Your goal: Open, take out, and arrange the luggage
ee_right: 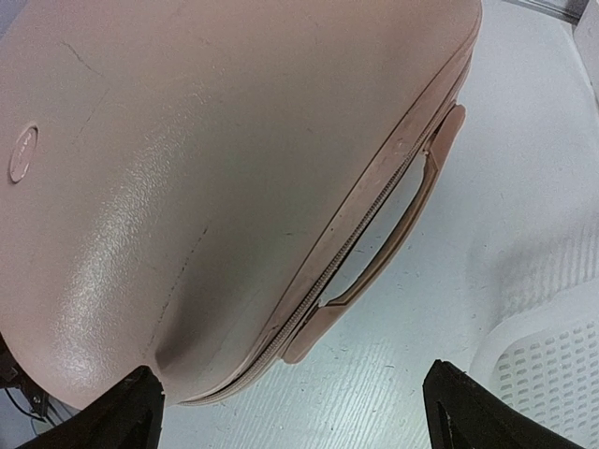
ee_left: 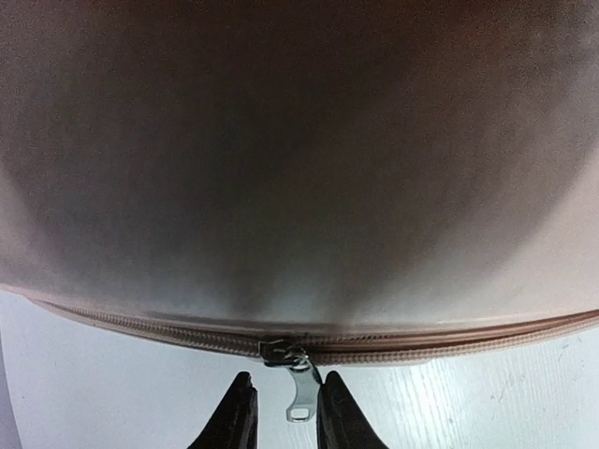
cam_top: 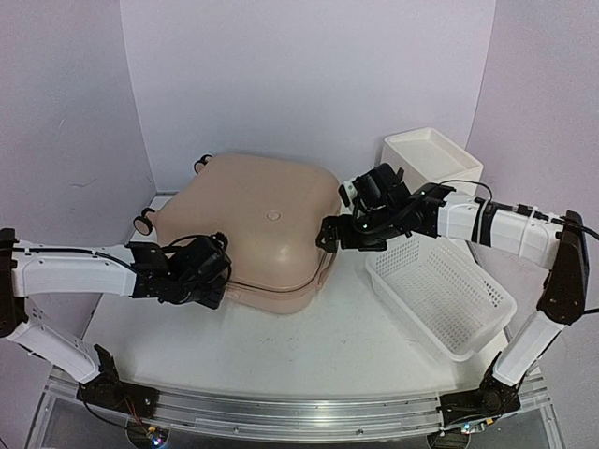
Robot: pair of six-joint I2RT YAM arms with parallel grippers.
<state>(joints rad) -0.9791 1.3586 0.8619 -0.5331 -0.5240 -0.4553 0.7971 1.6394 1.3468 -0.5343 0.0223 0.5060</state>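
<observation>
bench (cam_top: 309, 346): white, carries closed pink luggage (cam_top: 262, 220) lying flat
left tool (ee_left: 286, 376): narrowly parted, straddling zipper pull (ee_left: 299, 398) at luggage's near edge, not clamped
right tool (ee_right: 292, 369): spread wide, empty, facing luggage's side handle (ee_right: 393, 234)

No lettering, brand name, number or sign can be read anywhere in these views. The only possible marking is a small round badge (cam_top: 272, 214) set into the top shell of the pale-pink luggage (cam_top: 253, 187). From overhead it is a plain dot. In the right wrist view it appears at the left edge as a raised disc in the shell's own colour, and its face is too blurred to show any word or logo.
</observation>
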